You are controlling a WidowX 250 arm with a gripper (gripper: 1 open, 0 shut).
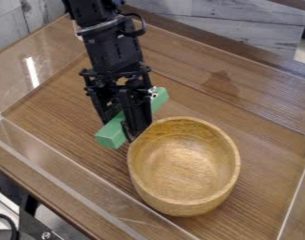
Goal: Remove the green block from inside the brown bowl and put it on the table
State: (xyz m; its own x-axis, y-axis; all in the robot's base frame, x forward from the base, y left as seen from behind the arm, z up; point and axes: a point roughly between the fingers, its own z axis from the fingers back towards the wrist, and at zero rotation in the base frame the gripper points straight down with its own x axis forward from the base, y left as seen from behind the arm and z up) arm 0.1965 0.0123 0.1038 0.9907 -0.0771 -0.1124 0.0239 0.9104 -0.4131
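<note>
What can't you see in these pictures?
- Camera view: the middle of the green block, hidden by the tool.
- Whether the block touches the table: the tool and bowl are in the way.
- The arm's top: cut off by the upper edge.

Component colours: green block (112, 133), light-brown bowl (184, 167), brown worktop (242, 98).
The block is plain green. The bowl is light brown, yellowish inside. The worktop carries streaked wood grain. The robot arm (111, 56) is black. The wall surface (261, 21) behind shows white with grey streaks.
</note>
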